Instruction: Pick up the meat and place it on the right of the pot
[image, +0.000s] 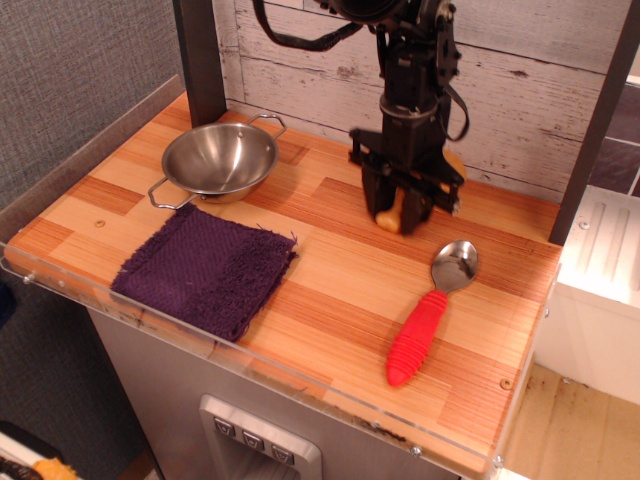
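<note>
Nearest, a clear acrylic lip (200, 345) edges the striped wooden tabletop (330, 280). On it lies a nubby, frayed purple cloth (205, 270), and to the right a spoon (430, 312) with a ribbed red handle and a shiny metal bowl. Farther back on the left sits the pot (219, 160), a polished steel bowl shape with thin wire loop handles. Well to its right, the black gripper (401, 215) points down with its fingers clenched around the meat (392, 212), a glossy golden-tan drumstick whose lower end shows between them at the tabletop. Behind runs a wall of weathered whitewashed planks (520, 80).
</note>
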